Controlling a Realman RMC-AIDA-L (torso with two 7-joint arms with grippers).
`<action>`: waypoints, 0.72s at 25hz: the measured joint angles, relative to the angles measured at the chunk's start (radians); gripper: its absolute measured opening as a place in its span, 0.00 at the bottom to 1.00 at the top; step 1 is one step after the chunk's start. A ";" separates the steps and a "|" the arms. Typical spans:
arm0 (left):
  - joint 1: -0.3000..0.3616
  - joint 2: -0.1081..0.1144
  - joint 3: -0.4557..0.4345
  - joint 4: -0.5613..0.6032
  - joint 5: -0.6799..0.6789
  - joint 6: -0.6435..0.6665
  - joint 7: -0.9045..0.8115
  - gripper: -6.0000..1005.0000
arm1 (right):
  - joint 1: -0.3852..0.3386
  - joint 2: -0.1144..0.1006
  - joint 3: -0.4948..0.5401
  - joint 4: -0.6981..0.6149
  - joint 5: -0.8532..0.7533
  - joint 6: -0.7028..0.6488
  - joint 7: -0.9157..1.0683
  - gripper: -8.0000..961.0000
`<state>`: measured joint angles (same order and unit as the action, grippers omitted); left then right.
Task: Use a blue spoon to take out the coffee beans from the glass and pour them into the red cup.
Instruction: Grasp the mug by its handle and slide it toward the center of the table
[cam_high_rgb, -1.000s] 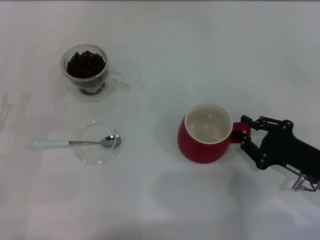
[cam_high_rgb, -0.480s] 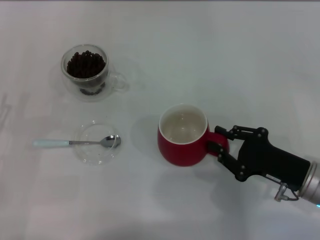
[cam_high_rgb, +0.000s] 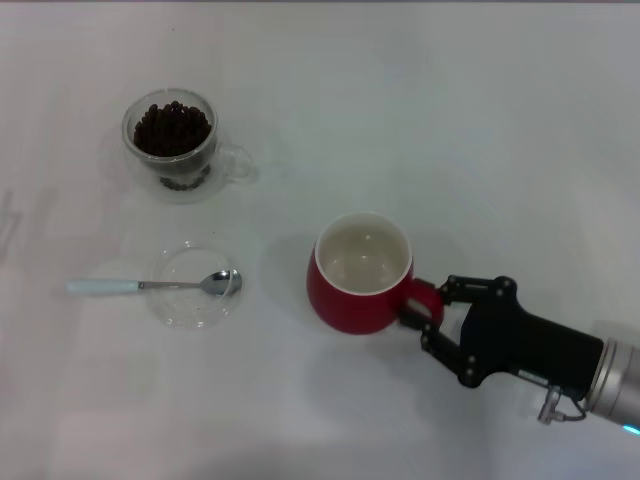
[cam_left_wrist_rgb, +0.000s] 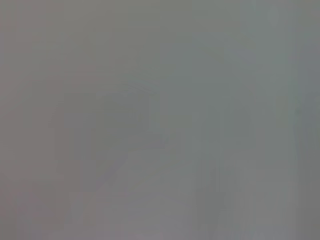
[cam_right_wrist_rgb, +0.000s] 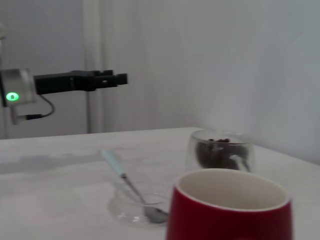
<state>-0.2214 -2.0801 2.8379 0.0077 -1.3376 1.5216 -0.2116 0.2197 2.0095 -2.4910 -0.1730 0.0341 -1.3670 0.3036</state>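
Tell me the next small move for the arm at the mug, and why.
Probably open the jaws and back off. The right gripper is clamped on the handle of the red cup, which stands upright on the table, empty. The blue spoon lies untouched across the glass dish, and the coffee beans fill the glass.

Red cup (cam_high_rgb: 355, 295) standing upright, empty, cream inside. Glass (cam_high_rgb: 172, 145) sitting well apart at far left, holding coffee beans (cam_high_rgb: 171, 128). Blue spoon (cam_high_rgb: 150, 286) lying flat, bowl resting in shallow dish.
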 joint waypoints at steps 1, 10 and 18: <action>0.000 0.000 0.000 0.000 0.000 0.000 0.000 0.84 | 0.000 0.000 -0.010 -0.003 0.000 -0.002 0.000 0.34; 0.001 0.000 0.003 0.000 0.003 0.001 0.000 0.84 | 0.002 0.000 -0.092 -0.040 -0.001 -0.005 0.002 0.35; 0.009 0.000 0.003 0.000 0.006 0.004 0.000 0.84 | -0.002 0.000 -0.082 -0.041 0.012 0.001 0.002 0.35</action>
<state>-0.2120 -2.0801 2.8410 0.0076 -1.3313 1.5259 -0.2117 0.2175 2.0094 -2.5732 -0.2143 0.0457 -1.3655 0.3056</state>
